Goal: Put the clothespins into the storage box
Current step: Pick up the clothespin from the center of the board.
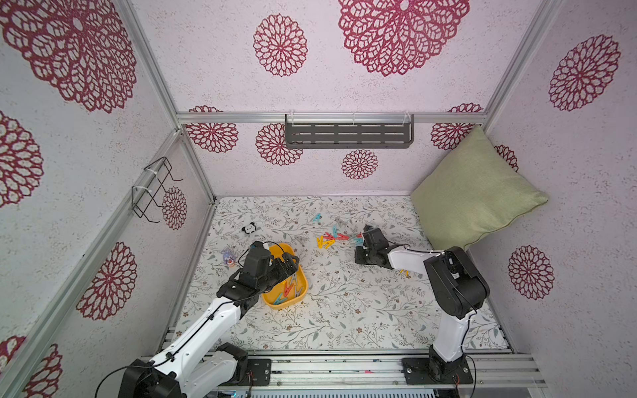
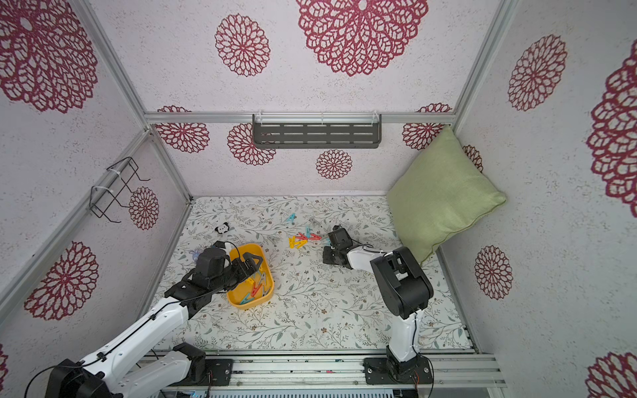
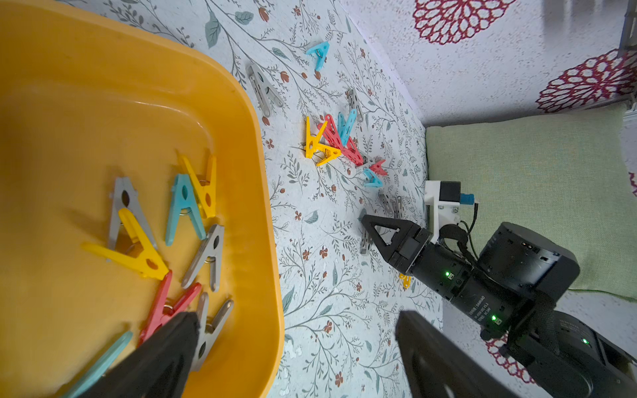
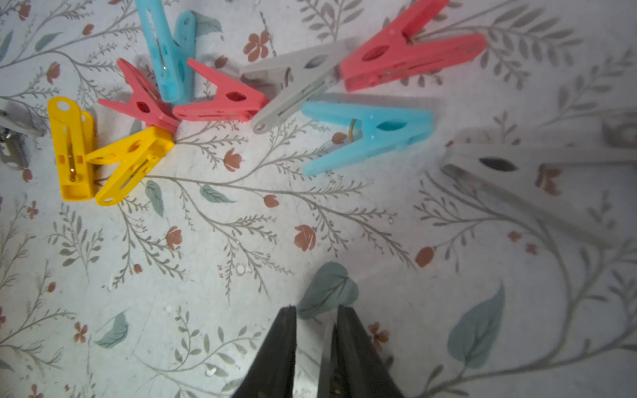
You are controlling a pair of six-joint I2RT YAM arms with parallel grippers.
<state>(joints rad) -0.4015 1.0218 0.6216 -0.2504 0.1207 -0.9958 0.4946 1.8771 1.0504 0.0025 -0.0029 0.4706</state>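
Left gripper (image 1: 292, 264) hovers over the storage box (image 3: 103, 86), jaws wide apart, nothing between them. The box sits left of centre on the floral worktop (image 1: 344, 310). Several clothespins (image 3: 186, 206) lie inside it, in mixed colours. The loose clothespins (image 1: 331, 239) are clustered farther back, right of the box. Right gripper (image 4: 316, 312) is low over the worktop at the cluster's right edge, jaws a narrow gap apart, no peg clearly clamped. Green cushion (image 1: 472, 193) at far right.

A robot test booth dressed as a home: aluminium framing (image 1: 241, 118) holds flower-patterned wallpaper panels (image 1: 213, 62), a green cushion (image 1: 475, 193) leans in one corner, and the left arm (image 1: 206, 327) and right arm (image 1: 451, 330) are bolted to a metal rail (image 1: 344, 372)
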